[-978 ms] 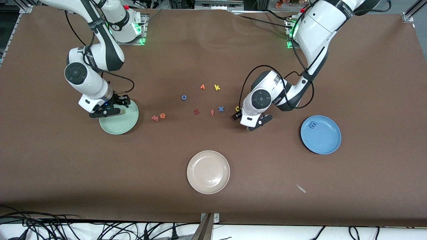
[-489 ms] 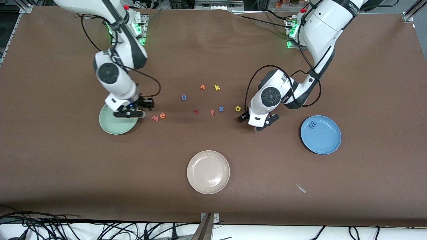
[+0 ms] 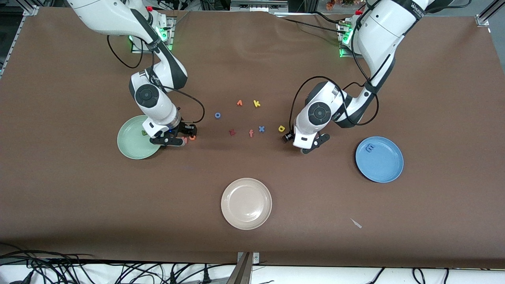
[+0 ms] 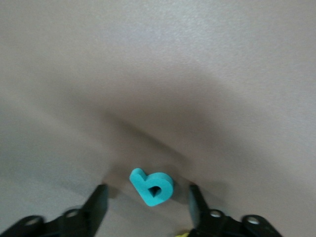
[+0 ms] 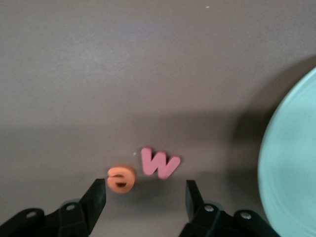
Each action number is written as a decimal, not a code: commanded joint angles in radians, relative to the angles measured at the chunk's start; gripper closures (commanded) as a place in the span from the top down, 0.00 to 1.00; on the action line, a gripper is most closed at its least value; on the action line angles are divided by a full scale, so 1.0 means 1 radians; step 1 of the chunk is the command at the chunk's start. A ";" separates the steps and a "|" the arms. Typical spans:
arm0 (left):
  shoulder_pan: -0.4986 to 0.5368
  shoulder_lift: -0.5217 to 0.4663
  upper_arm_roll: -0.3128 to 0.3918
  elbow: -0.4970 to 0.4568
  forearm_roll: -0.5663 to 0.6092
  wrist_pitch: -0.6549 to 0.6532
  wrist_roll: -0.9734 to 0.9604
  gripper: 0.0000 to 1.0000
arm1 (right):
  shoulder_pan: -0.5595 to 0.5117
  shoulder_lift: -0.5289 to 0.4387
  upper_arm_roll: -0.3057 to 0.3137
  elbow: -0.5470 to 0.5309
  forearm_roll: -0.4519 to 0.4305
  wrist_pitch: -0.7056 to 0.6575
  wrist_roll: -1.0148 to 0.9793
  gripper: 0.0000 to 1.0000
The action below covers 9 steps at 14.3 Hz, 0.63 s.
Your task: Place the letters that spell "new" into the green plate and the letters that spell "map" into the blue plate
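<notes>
Everything is placed against the beige plate, which lies nearest the front camera.

Farther from the camera than it, toward the right arm's end of the table, the green plate is found with the olive n already in it. Just beside that plate's rim the right gripper is held low over the table with its fingers spread and nothing between them. The salmon w and the orange e lie side by side just ahead of the fingertips. Their row runs across the gap, and the e is close to one finger. In the front view both letters are partly covered by this gripper.

Straight up the table from the beige plate, spare letters are scattered, among them the z, f and x.

Toward the left arm's end, the yellow p lies just beside the left gripper. Its fingers are spread on either side of the teal a, and neither is seen to touch it. The a's longer side is laid across the gap, so a squeeze is judged to be all that is needed. The a is hidden in the front view.

Nearer that end again, the blue plate holds the blue m.
</notes>
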 commanded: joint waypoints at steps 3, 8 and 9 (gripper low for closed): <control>0.000 -0.024 0.005 -0.025 0.053 0.004 -0.019 0.20 | -0.005 0.050 -0.026 0.017 -0.011 0.081 -0.004 0.73; 0.004 -0.030 0.005 -0.025 0.061 -0.001 -0.019 0.20 | -0.003 0.078 -0.026 0.017 -0.011 0.115 -0.002 0.67; 0.004 -0.030 0.005 -0.025 0.061 -0.004 -0.018 0.20 | -0.003 0.078 -0.026 0.015 -0.013 0.115 -0.002 0.61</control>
